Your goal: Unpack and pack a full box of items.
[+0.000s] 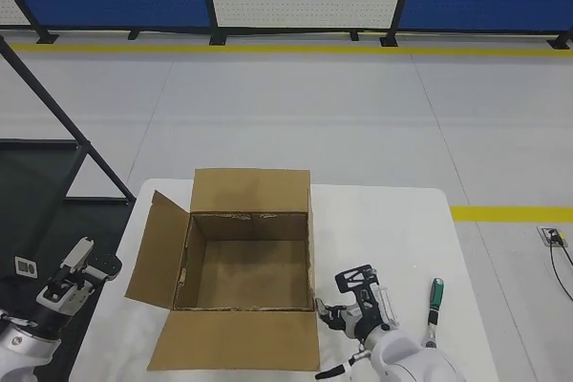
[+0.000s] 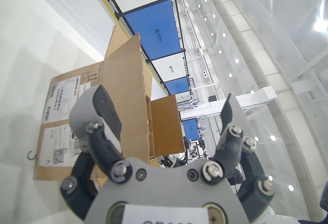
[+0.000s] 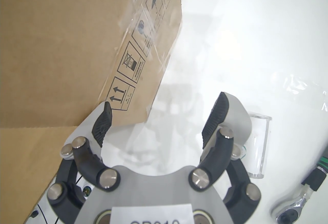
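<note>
An open cardboard box (image 1: 248,272) stands in the middle of the white table (image 1: 392,229), all flaps folded out, and its inside looks bare. My right gripper (image 1: 342,296) hovers open beside the box's right wall, close to the near flap. In the right wrist view the right gripper (image 3: 164,104) holds nothing, with the box wall (image 3: 77,30) just beside one finger. My left gripper (image 1: 94,260) is open past the table's left edge. The left wrist view has the left gripper (image 2: 166,100) empty, facing the labelled box side (image 2: 64,112).
A green-handled ratchet (image 1: 434,307) lies on the table right of the right gripper, its head (image 3: 302,196) near a clear plastic tube (image 3: 258,143). A black metal frame (image 1: 38,181) stands left of the table. The table's far right part is bare.
</note>
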Robot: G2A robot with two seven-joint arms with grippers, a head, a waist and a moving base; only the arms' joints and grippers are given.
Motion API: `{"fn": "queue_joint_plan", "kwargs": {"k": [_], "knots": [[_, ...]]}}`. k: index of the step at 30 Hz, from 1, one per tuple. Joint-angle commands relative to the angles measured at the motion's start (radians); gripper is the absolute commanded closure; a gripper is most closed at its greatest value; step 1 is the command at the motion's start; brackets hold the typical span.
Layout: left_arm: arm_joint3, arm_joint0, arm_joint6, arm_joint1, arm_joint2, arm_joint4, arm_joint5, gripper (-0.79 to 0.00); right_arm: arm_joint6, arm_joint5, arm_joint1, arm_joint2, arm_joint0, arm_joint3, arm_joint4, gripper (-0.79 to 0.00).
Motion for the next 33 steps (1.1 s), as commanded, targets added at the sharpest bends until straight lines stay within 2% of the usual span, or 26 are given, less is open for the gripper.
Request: {"fn": "queue_joint_plan", "kwargs": {"k": [1, 7, 11, 17, 33], "knots": [[0.001, 0.000, 0.002, -0.001, -0.001, -0.001, -0.001, -0.785, -0.005, 0.014, 0.001, 0.011, -0.010, -0.025, -0.005, -0.785], [0.000, 0.000, -0.002, -0.002, -0.005, -0.004, -0.003, -0.785, 0.000, 0.016, 0.016, 0.121, -0.125, -0.211, -0.024, -0.785], [-0.003, -0.005, -0.007, -0.002, -0.002, 0.002, -0.001, -0.785, 0.026, -0.033, 0.028, 0.192, -0.220, -0.336, -0.033, -0.785], [-0.003, -0.007, -0.011, -0.003, -0.001, 0.004, 0.001, -0.785, -0.053, -0.192, 0.041, 0.240, -0.287, -0.336, -0.020, -0.785], [-0.004, 0.001, -0.044, -0.005, 0.015, 0.020, -0.003, -0.785, -0.071, -0.196, 0.043, 0.248, -0.278, -0.305, 0.001, -0.785]]}}
